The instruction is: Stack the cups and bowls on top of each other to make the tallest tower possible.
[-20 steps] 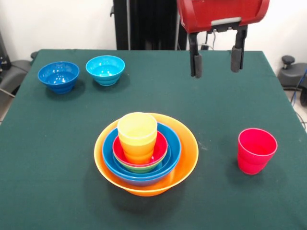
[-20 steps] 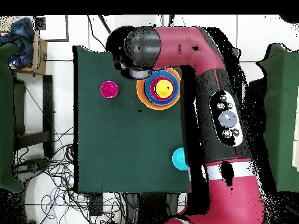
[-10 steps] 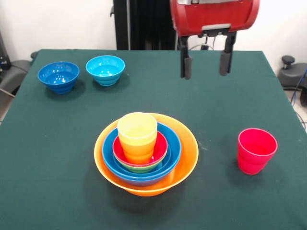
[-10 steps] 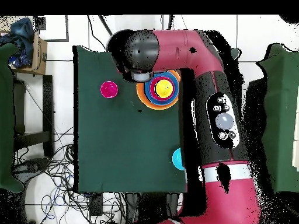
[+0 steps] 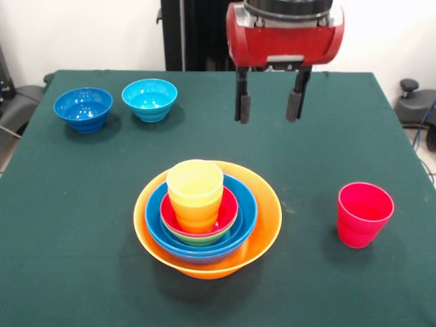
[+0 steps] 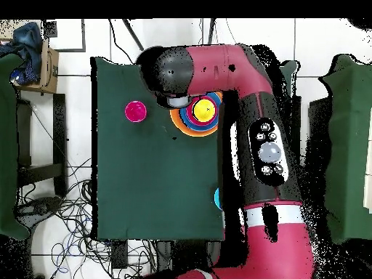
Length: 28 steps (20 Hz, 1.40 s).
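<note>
Having drifted from above the red cup (image 5: 365,214) toward the tower (image 5: 206,216), the gripper (image 5: 268,106) hovers with fingers (image 5: 242,107) released and empty, the cup unstacked.

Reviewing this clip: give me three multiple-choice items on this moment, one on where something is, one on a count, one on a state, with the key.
1. Where does the yellow cup stand?
A. alone on the cloth
B. in the nested bowls
C. in the claw

2. How many bowls stand apart from the tower?
A. none
B. two
C. four

3. The claw is:
A. open and empty
B. shut on the red cup
C. shut on a bowl

Key: B, the yellow cup tops the tower. B, only the dark-blue bowl and light-blue bowl stand apart. A, the claw hangs with fingers spread, nothing between; the red cup stands alone.
</note>
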{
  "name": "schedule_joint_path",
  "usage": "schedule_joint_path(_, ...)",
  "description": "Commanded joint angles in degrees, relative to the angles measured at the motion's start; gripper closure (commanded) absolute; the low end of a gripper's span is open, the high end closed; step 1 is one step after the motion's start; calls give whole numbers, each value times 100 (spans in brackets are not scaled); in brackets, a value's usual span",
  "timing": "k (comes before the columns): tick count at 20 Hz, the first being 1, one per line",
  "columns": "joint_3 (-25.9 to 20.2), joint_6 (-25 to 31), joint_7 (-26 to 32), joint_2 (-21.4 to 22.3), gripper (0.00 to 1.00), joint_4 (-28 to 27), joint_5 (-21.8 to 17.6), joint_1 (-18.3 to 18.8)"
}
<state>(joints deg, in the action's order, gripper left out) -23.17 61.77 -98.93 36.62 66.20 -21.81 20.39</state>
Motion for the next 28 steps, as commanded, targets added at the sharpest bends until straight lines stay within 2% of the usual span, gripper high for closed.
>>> schedule_joint_path(1,409,-96,-605,-575,0,247,-380,-343)
schedule_joint_path(14,632,13,-630,-774,0,-172,-108,-559)
schedule_joint_path(19,348,467,-503,-803,0,-575,492,-369)
schedule_joint_path(28,342,1133,-523,-917,0,-1499,1043,-380)
